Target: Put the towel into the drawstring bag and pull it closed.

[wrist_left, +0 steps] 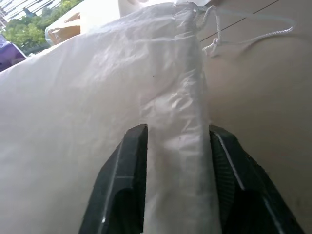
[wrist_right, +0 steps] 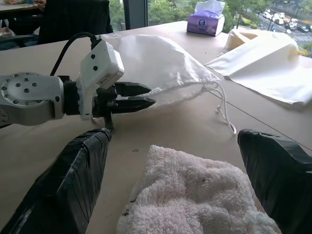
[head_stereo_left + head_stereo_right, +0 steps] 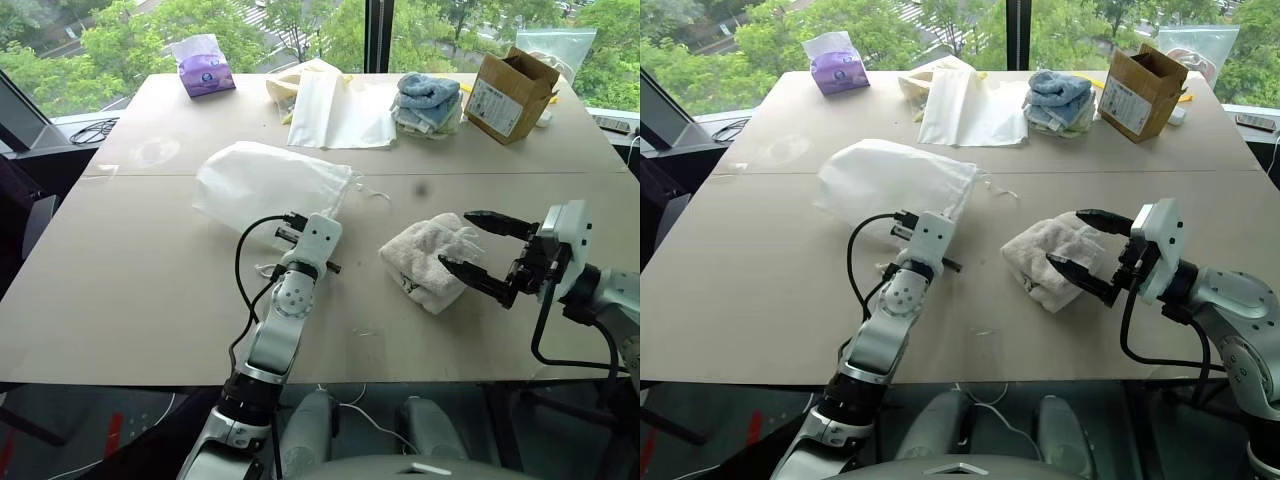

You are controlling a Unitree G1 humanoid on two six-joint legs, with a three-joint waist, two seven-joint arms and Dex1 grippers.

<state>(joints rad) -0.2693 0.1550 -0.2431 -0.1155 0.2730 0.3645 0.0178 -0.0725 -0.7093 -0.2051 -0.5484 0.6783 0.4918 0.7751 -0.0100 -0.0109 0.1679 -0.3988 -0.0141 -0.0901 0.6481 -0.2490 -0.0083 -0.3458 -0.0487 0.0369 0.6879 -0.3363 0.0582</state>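
Two grippers work over the beige bench [image 3: 120, 300]. The thin white, slightly translucent fabric drawstring bag [image 3: 265, 185] lies flat near the bench centre, white cords trailing from its mouth. The left gripper [image 2: 141, 97] has its black fingers [image 1: 129, 165] closing on a fold of fabric at the bag's near edge. The cream-white fluffy terry towel [image 3: 430, 258] lies beside the bag, below the spread fingers of the right gripper [image 3: 482, 245].
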